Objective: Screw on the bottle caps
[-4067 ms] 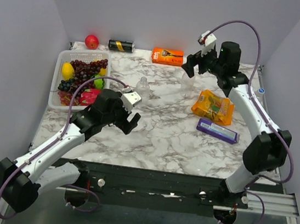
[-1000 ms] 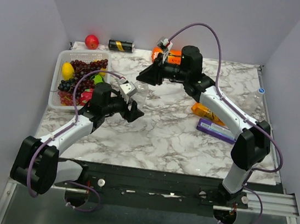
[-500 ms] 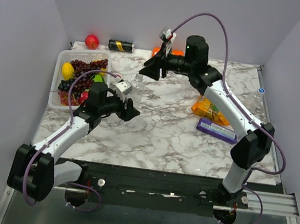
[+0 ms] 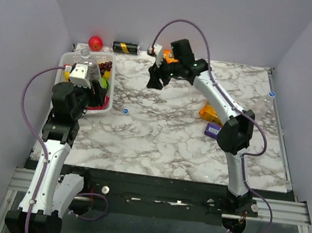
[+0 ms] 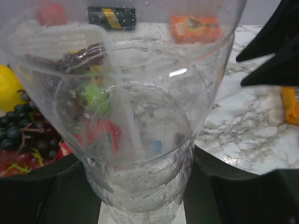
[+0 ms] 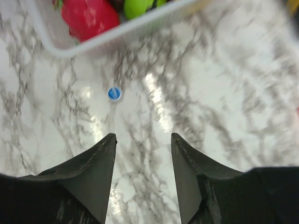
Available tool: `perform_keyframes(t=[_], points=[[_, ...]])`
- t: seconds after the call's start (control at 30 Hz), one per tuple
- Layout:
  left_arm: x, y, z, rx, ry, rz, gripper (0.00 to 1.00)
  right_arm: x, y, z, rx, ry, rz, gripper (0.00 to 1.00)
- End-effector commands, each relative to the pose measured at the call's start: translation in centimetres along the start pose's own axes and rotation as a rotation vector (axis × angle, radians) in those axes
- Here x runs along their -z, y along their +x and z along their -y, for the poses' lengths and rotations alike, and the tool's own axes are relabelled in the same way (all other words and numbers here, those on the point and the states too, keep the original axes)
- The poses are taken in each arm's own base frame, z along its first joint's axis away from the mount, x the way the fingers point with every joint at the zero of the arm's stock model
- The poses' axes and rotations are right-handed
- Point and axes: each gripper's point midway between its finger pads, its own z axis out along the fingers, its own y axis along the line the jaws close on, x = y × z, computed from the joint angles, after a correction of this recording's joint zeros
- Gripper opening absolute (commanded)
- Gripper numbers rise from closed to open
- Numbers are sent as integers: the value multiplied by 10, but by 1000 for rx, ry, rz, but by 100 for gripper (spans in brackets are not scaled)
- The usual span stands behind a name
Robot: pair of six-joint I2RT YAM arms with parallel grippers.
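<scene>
The left claw (image 5: 140, 200) was clamped around a clear bottle (image 5: 135, 116), seemingly near its narrower end. The right claw (image 6: 142, 140) hung parted and empty, with a blue bottle cap (image 6: 114, 94) just ahead of its tips on the marble surface (image 6: 210, 88).

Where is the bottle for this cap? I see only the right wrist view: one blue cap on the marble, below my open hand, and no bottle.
Observer: The left hand holds a clear bottle. The left wrist view shows it gripped.
Operator: Where is that hand?
Observer: In the top view it is up in the air at the left side, over the fruit basket.
Operator: Are there more caps?
Observer: Yes. A second blue cap lies near the right edge of the table, far from your right hand.
</scene>
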Motion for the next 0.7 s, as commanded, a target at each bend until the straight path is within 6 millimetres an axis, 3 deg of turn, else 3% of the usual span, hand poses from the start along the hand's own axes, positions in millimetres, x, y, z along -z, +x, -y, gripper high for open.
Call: perform_keyframes(t=[0.0, 0.1, 0.17, 0.33, 0.37, 0.67], points=[[19, -14, -27, 13, -146, 47, 0, -36, 26, -19, -180, 32, -67, 65], [25, -11, -25, 43, -142, 32, 0, -57, 26, -12, -289, 117, -55, 73], [27, -7, -24, 56, -135, 24, 0, -77, 34, -19, -311, 119, -68, 80], [32, -1, -25, 74, -140, 10, 0, -118, 48, -32, -301, 162, -110, 80], [32, -2, -26, 79, -144, 8, 0, -129, 63, -30, -310, 181, -139, 80], [36, -2, -29, 110, -153, 9, 0, -160, 79, -42, -392, 206, -159, 76]])
